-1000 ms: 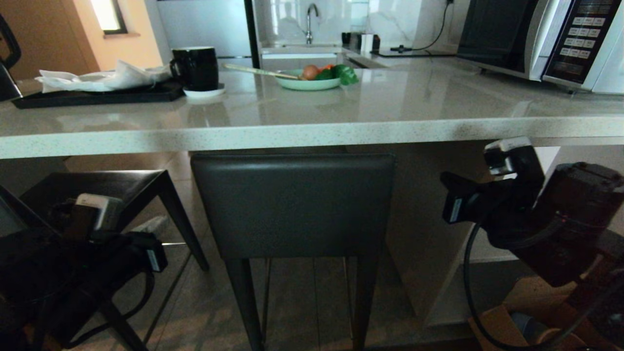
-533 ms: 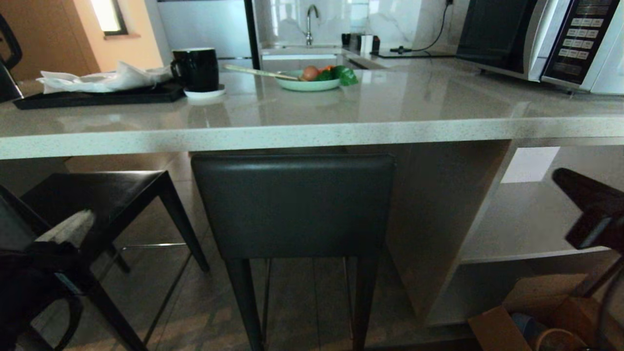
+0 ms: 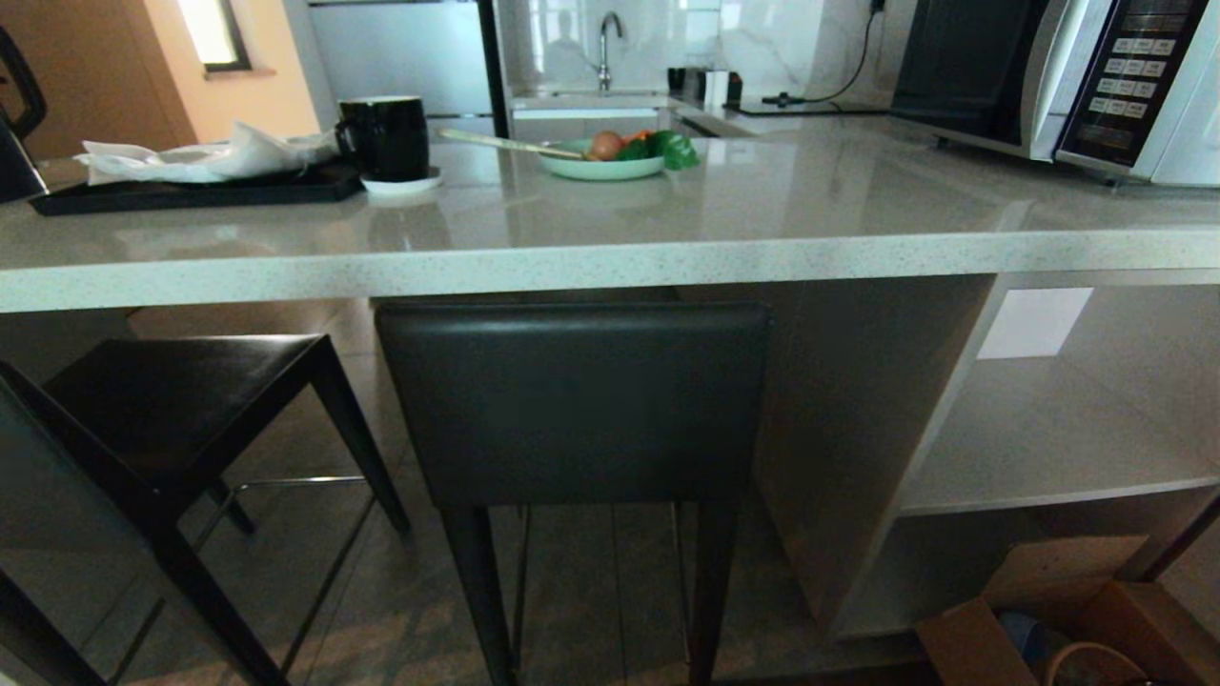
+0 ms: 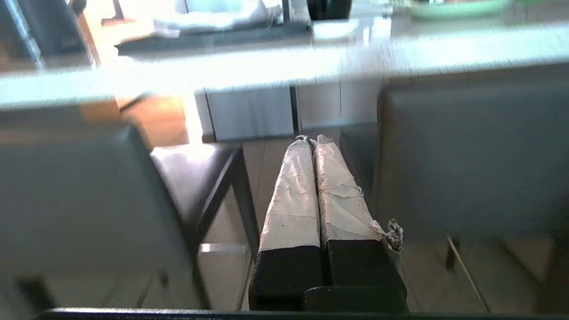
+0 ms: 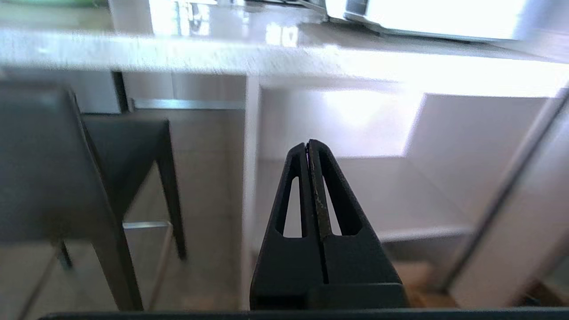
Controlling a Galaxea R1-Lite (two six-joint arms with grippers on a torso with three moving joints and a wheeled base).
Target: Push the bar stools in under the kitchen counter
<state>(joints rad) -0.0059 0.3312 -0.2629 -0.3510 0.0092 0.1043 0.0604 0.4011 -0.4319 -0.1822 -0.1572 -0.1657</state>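
One bar stool point(image 3: 572, 400) stands straight before me, its dark grey backrest just below the thick edge of the kitchen counter point(image 3: 610, 262). The second bar stool point(image 3: 181, 381) is at the left, turned at an angle, with its seat sticking out from under the counter. Neither arm shows in the head view. In the left wrist view my left gripper point(image 4: 312, 140) is shut and empty, its taped fingers pointing into the gap between the left stool point(image 4: 80, 200) and the middle stool point(image 4: 466, 155). My right gripper point(image 5: 307, 144) is shut and empty, facing the shelf unit point(image 5: 400, 178), with the stool point(image 5: 40, 164) off to one side.
On the counter are a black tray with a white cloth point(image 3: 191, 171), a black mug point(image 3: 386, 138), a green plate of vegetables point(image 3: 610, 157) and a microwave point(image 3: 1067, 76). The slab leg point(image 3: 848, 429) stands right of the middle stool. A cardboard box point(image 3: 1029, 638) lies on the floor.
Both arms have moved up and left the head view; a second ago each was at a side of the middle stool. The stools have not moved.
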